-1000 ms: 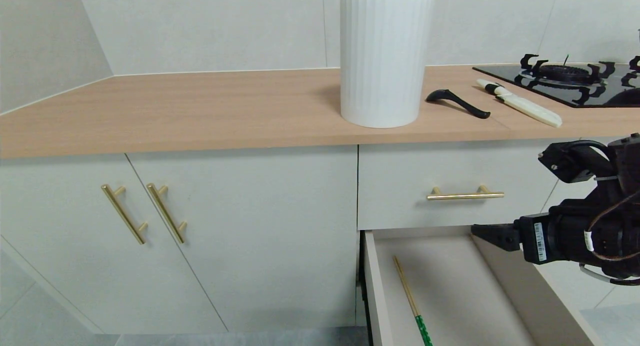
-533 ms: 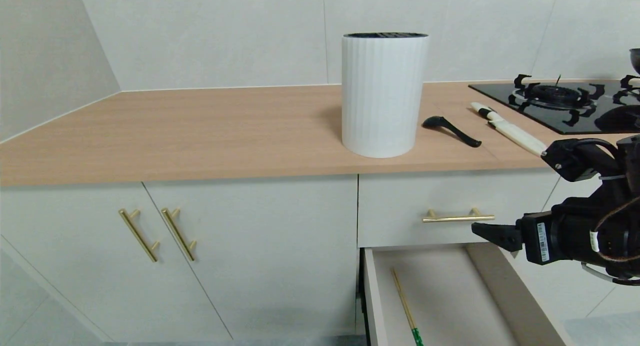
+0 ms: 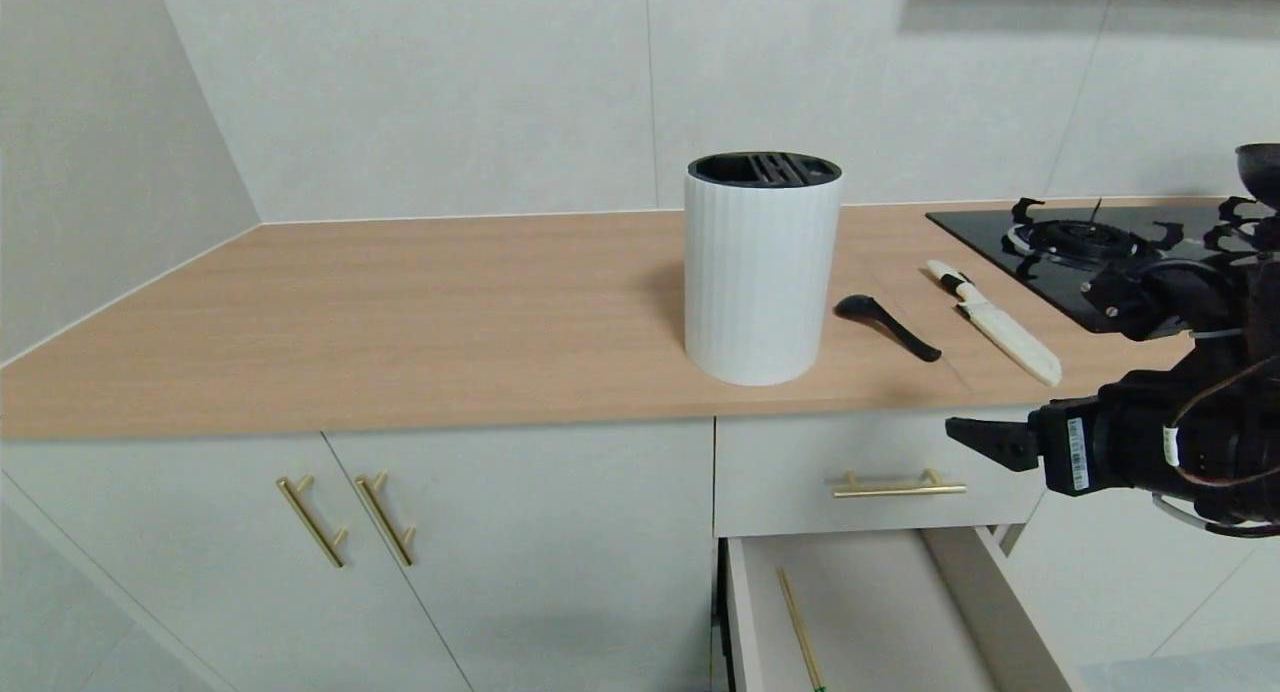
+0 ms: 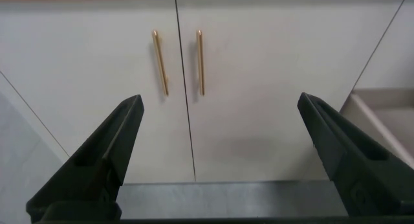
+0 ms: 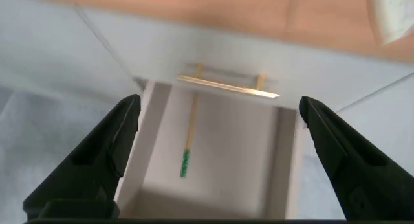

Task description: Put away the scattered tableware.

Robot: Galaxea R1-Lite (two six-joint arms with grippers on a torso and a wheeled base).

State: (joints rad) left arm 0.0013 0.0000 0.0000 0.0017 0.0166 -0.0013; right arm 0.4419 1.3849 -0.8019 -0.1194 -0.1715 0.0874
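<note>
A tall white knife holder [image 3: 762, 272] with a black top full of slots stands upright on the wooden table [image 3: 400, 322]. Just beside it, on the side of the stove [image 3: 1080, 244], lies a black spoon [image 3: 885, 324]. A knife [image 3: 993, 321] with a pale blade and handle lies flat near the spoon, between it and the stove. The spoon and the knife do not touch.

Under the table a closed drawer has a gold handle [image 3: 897, 487]. Below that one, a drawer [image 3: 748, 612] is pulled out. A pair of wooden chopsticks [image 5: 189, 143] with green ends lies inside it, close to one side wall.

The right gripper [image 5: 220, 104] hangs in front of the table edge, above the open drawer. Its two black fingers are wide apart and hold nothing. A small white sticker with black lines is on it, but the print is too small to read.

The left gripper [image 4: 220, 100] faces two cupboard doors [image 4: 259, 88] with gold handles. Its fingers are wide apart too, with nothing between them.
</note>
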